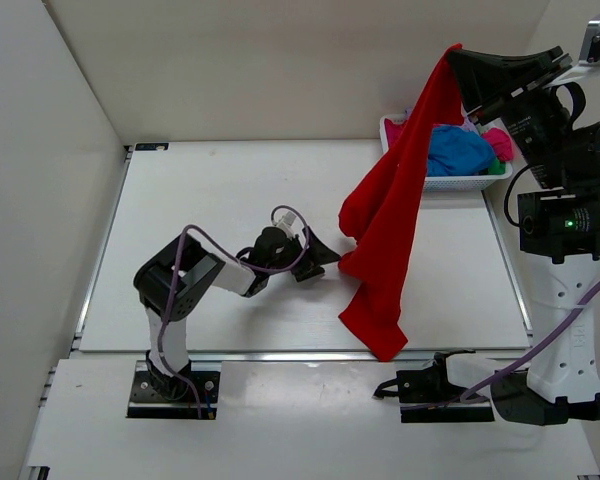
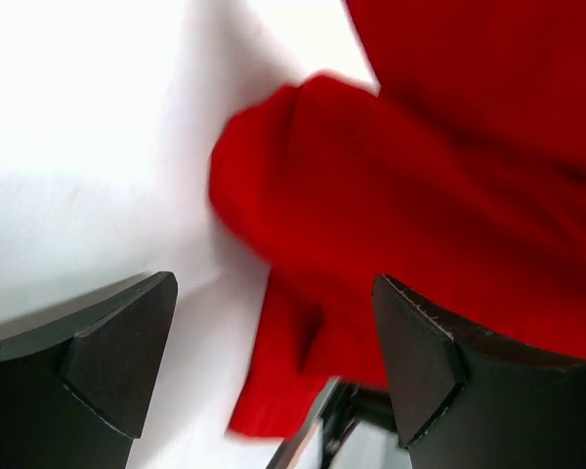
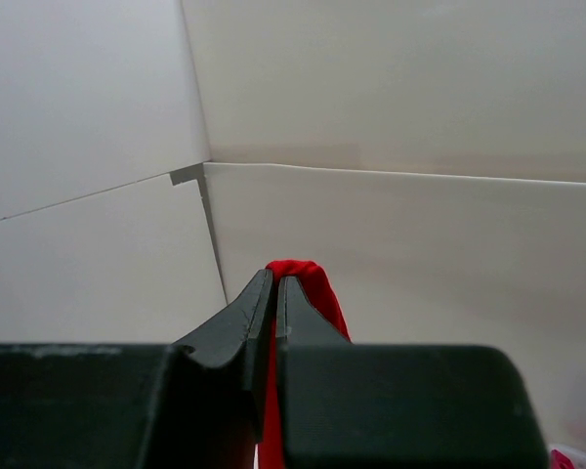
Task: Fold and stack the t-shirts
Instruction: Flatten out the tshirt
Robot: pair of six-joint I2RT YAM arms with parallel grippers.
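**Red shirt hangs from the right gripper, left gripper open beside it**

The red shirt (image 1: 385,230) hangs in a long drape. Its top corner is pinched high at the upper right of the overhead view, and its bottom end reaches down to about the near edge of the table (image 1: 210,230). Halfway down, a bunched fold bulges out to the left. Whether the lower end rests on the table or hangs just clear of it cannot be told.

The right gripper (image 1: 458,55) holds that top corner. In its wrist view the jaws are pressed together, with a small hump of red cloth showing at the tips and the rest dropping away below. The right arm stands tall at the right edge of the table. Its upper links are folded so that the gripper points left, above the basket's left end.

The left arm is bent at the elbow, its forearm low over the middle of the table and reaching right. The left gripper (image 1: 315,262) has its jaws spread wide and faces the bulging fold, just beside it. In its wrist view the blurred red cloth fills the right part of the space beyond the two fingers, and nothing is clamped between them. Whether a finger touches the cloth cannot be told.

Behind the drape, at the far right corner, a white basket (image 1: 450,183) holds a blue shirt (image 1: 458,150) and a pink shirt (image 1: 498,140). The hanging shirt hides the basket's left part.
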